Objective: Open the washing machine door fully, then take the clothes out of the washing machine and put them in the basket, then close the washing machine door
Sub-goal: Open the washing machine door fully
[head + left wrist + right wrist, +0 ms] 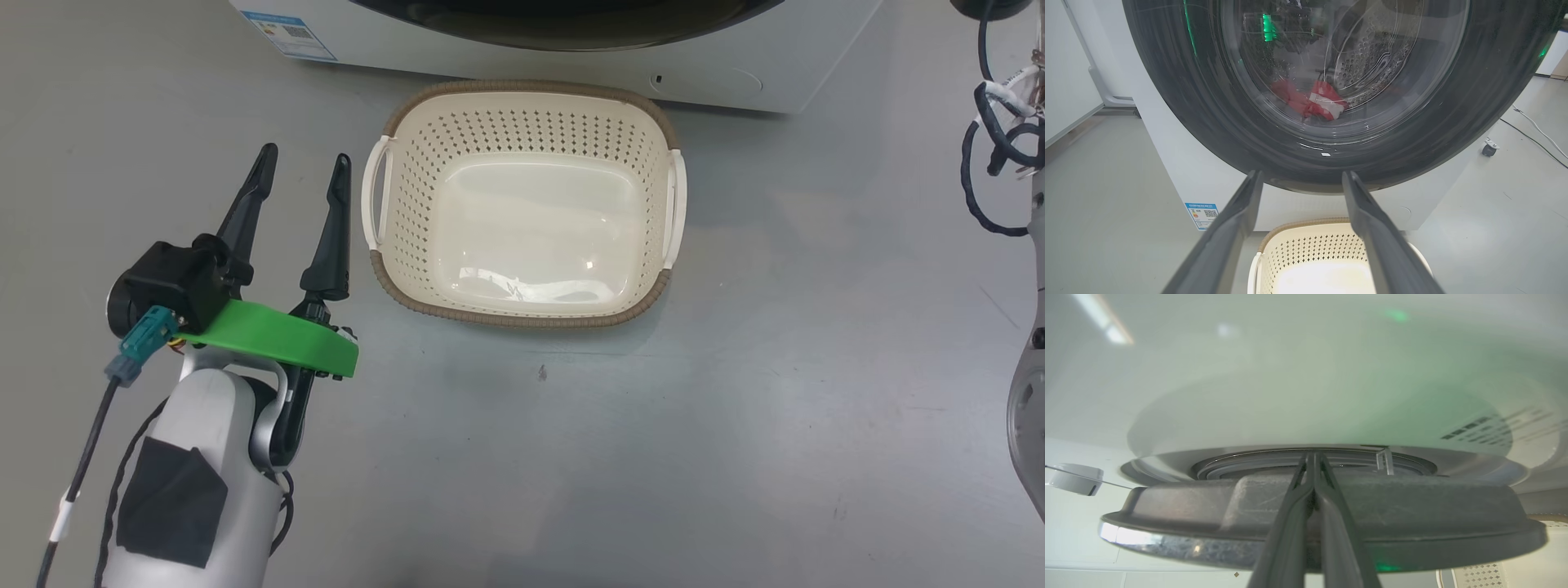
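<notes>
washing machine door (pixel 563 24) chopped off by top edge; clothes (pixel 1298 102) just a blurry red smear inside; blue sticker (pixel 1202 214) print unreadable; basket (pixel 1310 245) half cropped

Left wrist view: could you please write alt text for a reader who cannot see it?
A large washing machine door with a black rim shows red and white clothes through its glass. Below, two dark fingers stand apart above a cream basket.

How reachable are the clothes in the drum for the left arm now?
Probably not yet. In the left wrist view the clothes lie behind the glass of the washing machine door, which stands between them and the open left fingers. The door must swing clear first.
</notes>
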Motion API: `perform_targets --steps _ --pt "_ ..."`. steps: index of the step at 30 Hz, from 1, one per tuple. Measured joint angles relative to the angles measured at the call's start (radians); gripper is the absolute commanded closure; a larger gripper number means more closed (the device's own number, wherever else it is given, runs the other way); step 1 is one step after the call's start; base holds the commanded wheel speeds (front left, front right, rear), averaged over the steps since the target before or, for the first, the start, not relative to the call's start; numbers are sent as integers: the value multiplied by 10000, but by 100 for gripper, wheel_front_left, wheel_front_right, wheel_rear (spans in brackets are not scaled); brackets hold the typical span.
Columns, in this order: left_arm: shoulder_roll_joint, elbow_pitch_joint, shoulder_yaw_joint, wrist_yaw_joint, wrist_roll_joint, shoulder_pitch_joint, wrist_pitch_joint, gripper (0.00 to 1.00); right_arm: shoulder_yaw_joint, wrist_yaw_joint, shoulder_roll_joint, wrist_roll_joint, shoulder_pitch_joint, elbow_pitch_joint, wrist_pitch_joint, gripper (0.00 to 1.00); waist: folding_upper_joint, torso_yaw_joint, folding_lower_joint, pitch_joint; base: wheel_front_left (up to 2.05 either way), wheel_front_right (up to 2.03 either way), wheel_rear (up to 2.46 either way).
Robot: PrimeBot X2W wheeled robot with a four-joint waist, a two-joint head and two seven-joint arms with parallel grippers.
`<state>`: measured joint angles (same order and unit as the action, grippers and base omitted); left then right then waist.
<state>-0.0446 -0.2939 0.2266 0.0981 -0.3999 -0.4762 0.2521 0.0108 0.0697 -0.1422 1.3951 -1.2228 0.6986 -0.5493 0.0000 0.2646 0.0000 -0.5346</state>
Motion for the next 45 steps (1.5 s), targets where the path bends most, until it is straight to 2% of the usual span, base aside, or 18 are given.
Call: perform_targets --steps 20,28,45 --pt "42 -416 -222 86 224 -12 0 0 -169 261 -148 612 105 679 -1480 100 0 -261 0 422 0 0 0" --pt "59 -667 -217 88 236 -4 0 0 -215 426 -148 796 610 704 -1965 100 0 -338 0 772 0 0 0" --pt "77 -1110 -247 142 412 142 0 0 -408 518 36 1141 1896 662 -2826 100 0 -387 0 1546 0 0 0"
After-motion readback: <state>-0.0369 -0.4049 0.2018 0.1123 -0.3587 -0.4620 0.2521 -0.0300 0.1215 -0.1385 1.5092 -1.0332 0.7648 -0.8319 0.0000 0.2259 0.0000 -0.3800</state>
